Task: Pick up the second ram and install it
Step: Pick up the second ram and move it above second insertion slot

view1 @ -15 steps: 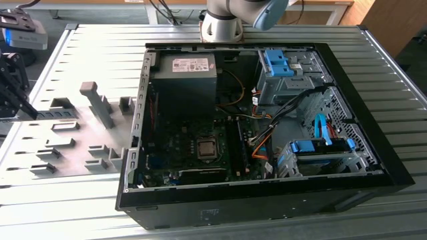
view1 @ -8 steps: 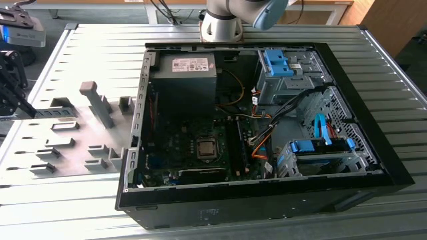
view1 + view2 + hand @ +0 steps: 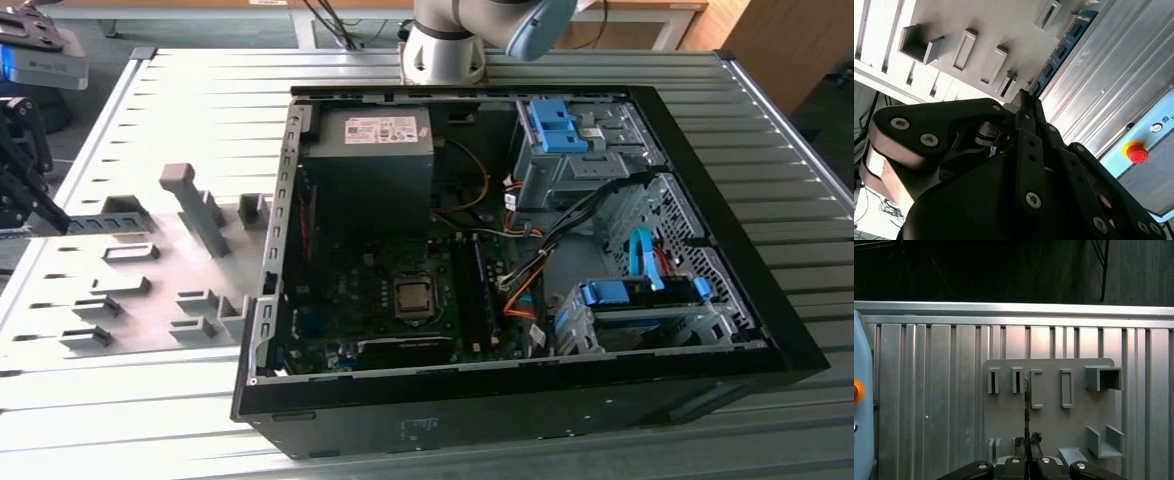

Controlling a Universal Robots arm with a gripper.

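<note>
In the exterior view a black steel case (image 3: pixel 534 405) lies open on a ribbed aluminium table (image 3: pixel 200 100). It shows a dark board, bundled wires and chunky blue plastic latches (image 3: pixel 561 125). Beside it, toward the exterior view's left, sits a matte grey plate (image 3: pixel 160 265) with raised rectangular holders. In the second wrist view the black, bolted gripper (image 3: pixel 1024 97) is clenched on one end of the ram (image 3: pixel 1059 50). The ram is a thin, narrow blue-green stick with small dark chips, reaching away from the fingertips over the edge of the plate (image 3: pixel 1004 25). A red button (image 3: pixel 1136 151) sits on a pale blue box (image 3: pixel 1159 172) nearby. In the first wrist view the ram (image 3: pixel 1026 410) is edge-on, a dark sliver pinched in the gripper (image 3: pixel 1026 441) in front of the slotted plate (image 3: pixel 1054 432). Whether it touches the plate cannot be told.
</note>
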